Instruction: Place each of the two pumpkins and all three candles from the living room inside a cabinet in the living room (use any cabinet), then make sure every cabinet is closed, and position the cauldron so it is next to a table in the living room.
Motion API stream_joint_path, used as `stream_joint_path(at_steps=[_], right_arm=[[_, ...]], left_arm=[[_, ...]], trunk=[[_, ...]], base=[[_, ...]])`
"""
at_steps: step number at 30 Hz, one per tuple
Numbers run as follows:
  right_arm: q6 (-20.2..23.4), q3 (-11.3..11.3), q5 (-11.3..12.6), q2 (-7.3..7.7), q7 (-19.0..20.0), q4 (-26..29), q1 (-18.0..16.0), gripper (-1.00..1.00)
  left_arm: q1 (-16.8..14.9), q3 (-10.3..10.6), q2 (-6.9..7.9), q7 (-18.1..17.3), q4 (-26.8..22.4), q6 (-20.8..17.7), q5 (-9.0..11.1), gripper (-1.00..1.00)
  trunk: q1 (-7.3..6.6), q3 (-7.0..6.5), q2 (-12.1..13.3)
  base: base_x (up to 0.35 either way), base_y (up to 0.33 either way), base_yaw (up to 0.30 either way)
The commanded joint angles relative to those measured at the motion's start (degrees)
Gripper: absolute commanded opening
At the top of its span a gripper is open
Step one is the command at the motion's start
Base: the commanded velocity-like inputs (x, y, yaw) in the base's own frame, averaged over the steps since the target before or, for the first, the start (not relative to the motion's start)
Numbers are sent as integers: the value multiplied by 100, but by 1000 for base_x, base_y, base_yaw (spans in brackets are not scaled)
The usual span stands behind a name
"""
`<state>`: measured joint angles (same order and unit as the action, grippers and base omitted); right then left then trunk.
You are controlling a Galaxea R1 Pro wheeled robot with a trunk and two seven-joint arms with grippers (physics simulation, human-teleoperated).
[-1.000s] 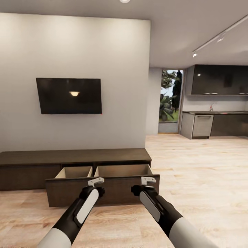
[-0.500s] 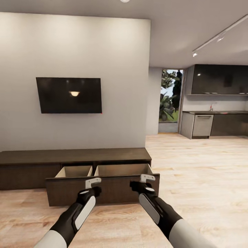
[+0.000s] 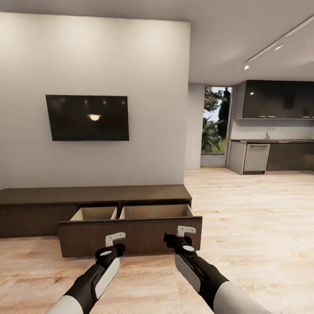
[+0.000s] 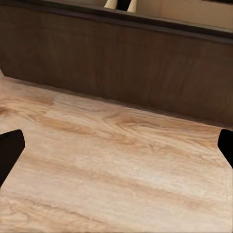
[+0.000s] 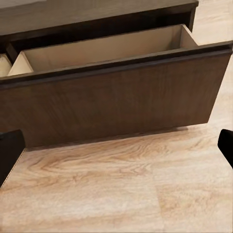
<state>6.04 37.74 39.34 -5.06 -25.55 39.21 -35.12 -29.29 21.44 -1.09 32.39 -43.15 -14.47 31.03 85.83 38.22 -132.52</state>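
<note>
The long low dark-brown cabinet [image 3: 96,195] stands against the wall under a TV. Its wide drawer [image 3: 131,237] is pulled out, and the pale beige interior [image 5: 97,48] shows over the front panel [image 4: 121,68]. The bottom of the drawer is hidden behind that panel. My left gripper [image 3: 114,239] and right gripper [image 3: 185,231] hang side by side just short of the drawer front, both open with nothing between their fingers [image 5: 9,150]. The pumpkins, candles, cauldron and table are out of view.
A black TV [image 3: 87,117] hangs on the grey wall above the cabinet. Light wood floor [image 3: 261,226] stretches to the right toward a kitchen with dark cupboards [image 3: 274,100] and a glass door [image 3: 216,126].
Both grippers have drawn back and down from the drawer front. The whole picture has shifted slightly upward, so the camera moved a little. The drawer stays open.
</note>
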Motion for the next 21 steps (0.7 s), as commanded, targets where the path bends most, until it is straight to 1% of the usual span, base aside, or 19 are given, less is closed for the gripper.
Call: stream_joint_path(at_steps=[1, 2, 4, 5, 6, 8, 10, 14, 17, 20, 21], right_arm=[[-36, 32, 21, 0, -41, 7, -1, 100], [-53, 42, 21, -1, -40, 5, 1, 100], [-131, 145, 25, -3, -39, -16, 7, 100], [-175, 219, 32, -3, -38, -28, 10, 100], [-216, 279, 35, -4, -38, -49, 11, 100], [-264, 346, 32, -4, -38, -101, 13, 100], [-285, 378, 25, -4, -38, -134, 14, 100], [-331, 396, 22, -4, -38, -158, 14, 100], [-538, 413, 19, 2, -35, -260, 14, 100], [-853, 574, 23, -1, -18, -500, 14, 100], [-1002, 677, 26, -2, -11, -661, 14, 100]], left_arm=[[-2, 92, -3, 40, 201, 314, 6, 100], [-1, 135, -7, 38, 280, 444, -2, 100], [1, 420, -23, -15, 550, 945, -19, 100], [1, 595, -23, -76, 634, 1113, -21, 100], [1, 737, -23, -148, 690, 1221, -18, 100], [2, 894, -21, -282, 749, 1338, -19, 100], [2, 955, -10, -347, 773, 1387, -6, 100], [2, 985, 0, -395, 781, 1413, 8, 100], [2, 991, 1, -410, 739, 1418, 5, 100], [2, 998, 2, -415, 714, 1407, -18, 100], [2, 1000, 6, -416, 710, 1400, -28, 100]], trunk=[[21, 25, -45], [43, 43, -85], [87, 79, -165], [109, 97, -206], [131, 115, -246], [175, 151, -326], [219, 187, -406], [307, 259, -567], [373, 313, -687], [439, 367, -807], [461, 384, -847]], base=[[0, 0, 0], [0, 0, 0], [0, 0, 0], [0, 0, 0], [0, 0, 0], [0, 0, 0], [0, 0, 0], [0, 0, 0], [0, 0, 0], [0, 0, 0], [0, 0, 0]])
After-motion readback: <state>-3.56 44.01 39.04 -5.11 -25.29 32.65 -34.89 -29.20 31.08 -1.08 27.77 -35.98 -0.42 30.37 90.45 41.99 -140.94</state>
